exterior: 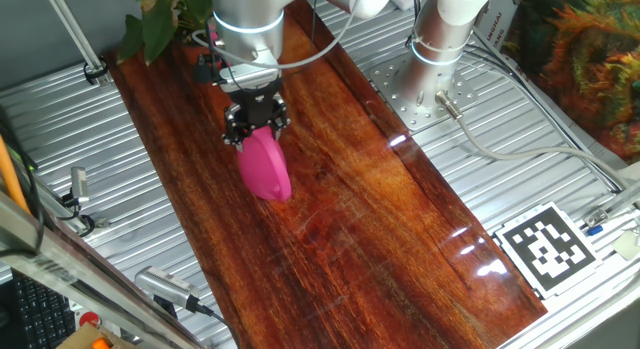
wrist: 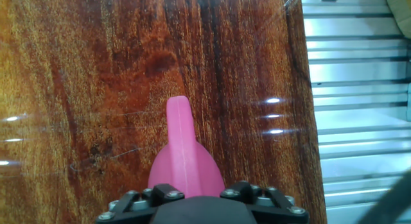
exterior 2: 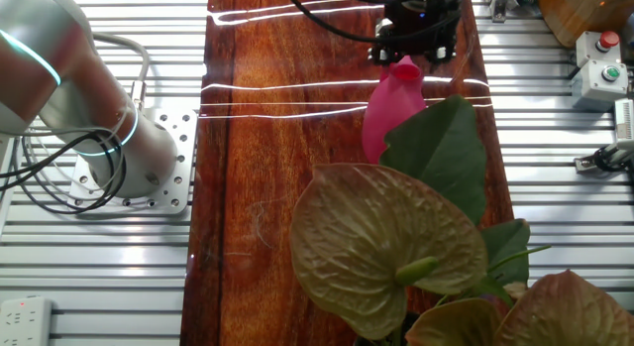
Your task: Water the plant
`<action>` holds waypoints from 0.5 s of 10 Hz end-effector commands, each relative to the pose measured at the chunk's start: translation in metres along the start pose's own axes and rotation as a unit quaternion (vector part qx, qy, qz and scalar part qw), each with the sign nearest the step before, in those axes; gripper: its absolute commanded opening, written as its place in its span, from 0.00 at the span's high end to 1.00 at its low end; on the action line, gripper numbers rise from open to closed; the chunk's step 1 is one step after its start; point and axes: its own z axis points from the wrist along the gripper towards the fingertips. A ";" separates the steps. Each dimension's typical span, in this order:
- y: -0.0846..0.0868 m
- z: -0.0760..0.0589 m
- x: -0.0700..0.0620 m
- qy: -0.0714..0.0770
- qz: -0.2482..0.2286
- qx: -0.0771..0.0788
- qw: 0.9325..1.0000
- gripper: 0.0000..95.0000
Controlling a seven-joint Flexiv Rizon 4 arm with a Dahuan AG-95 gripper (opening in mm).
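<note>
Plant (exterior 2: pixel 386 247) leaves front the jaws-held pink watering can (exterior 2: pixel 392 106).

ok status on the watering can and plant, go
Gripper shut on pink watering can, over wooden board. Plant at board's far end. Nothing between.

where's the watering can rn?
In one fixed view the pink watering can sits mid-board on the wooden tabletop, directly under the gripper, below the plant at the top-left corner.
</note>
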 end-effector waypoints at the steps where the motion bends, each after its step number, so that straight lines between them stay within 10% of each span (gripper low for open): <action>1: 0.000 0.001 0.001 -0.001 0.001 0.001 1.000 0.80; 5: 0.000 0.001 0.001 -0.003 0.010 0.001 1.000 1.00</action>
